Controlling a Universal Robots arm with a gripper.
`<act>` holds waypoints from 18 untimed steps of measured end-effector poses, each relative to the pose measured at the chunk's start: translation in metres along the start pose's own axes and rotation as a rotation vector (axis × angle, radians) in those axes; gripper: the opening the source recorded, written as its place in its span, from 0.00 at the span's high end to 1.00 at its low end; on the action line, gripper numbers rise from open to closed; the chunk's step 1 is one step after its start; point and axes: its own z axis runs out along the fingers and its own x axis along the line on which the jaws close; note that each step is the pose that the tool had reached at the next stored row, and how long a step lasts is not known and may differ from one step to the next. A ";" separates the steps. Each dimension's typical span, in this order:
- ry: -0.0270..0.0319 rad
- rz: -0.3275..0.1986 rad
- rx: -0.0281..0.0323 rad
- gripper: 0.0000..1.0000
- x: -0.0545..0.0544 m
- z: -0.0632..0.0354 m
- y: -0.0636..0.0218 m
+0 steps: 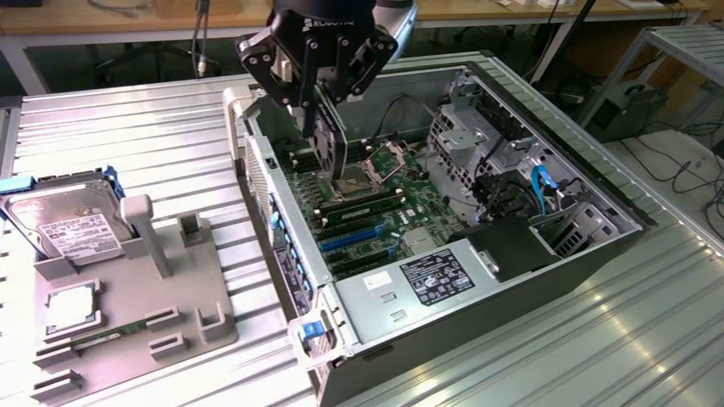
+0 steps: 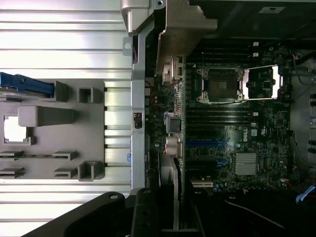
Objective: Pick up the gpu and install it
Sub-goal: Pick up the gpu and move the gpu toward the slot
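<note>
Exterior view: we are looking at an open computer case (image 1: 509,339) lying on its side on a ribbed metal table (image 1: 136,127), with the motherboard (image 1: 391,212) facing up. Inside the case we are noting:

- the power supply (image 1: 425,280) at the near end
- the drive cage (image 1: 464,127) and blue cables (image 1: 541,182) toward the exterior view's right
- the processor socket (image 1: 353,182) near the middle
- the blue expansion slots (image 1: 345,242) between socket and power supply

Black cables (image 1: 398,114) are looping just behind the socket. Toward the exterior view's left, a grey holder (image 1: 136,297) is carrying a hard drive (image 1: 68,222), a square processor chip (image 1: 70,307) and a green memory stick (image 1: 108,335). All three are lying well apart from the arm.

The gripper (image 1: 320,110) is hanging over the case and is pinching the gpu (image 1: 331,144) by its upper part, with the fingers pressed against its two faces. We are finding the gpu within the case opening, above the socket area. It is just beside the case wall on the exterior view's left and apart from the blue expansion slots. Whether its lower end is touching the board, we cannot tell.

The gpu is standing on edge with its flat faces upright. In the exterior view it is showing as a narrow dark strip running downward from the gripper. In the wrist view the gripper (image 2: 170,217) is presenting the gpu (image 2: 170,185) edge-on, as a thin line. Which way the long axis is running, we cannot tell with certainty.
</note>
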 end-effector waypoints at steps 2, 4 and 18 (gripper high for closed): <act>0.0000 0.000 0.0001 0.72 -0.002 0.0000 0.0000; 0.0000 0.000 -0.0001 0.72 -0.005 0.0001 0.0000; 0.0000 0.000 0.0000 0.72 -0.023 0.0005 -0.0001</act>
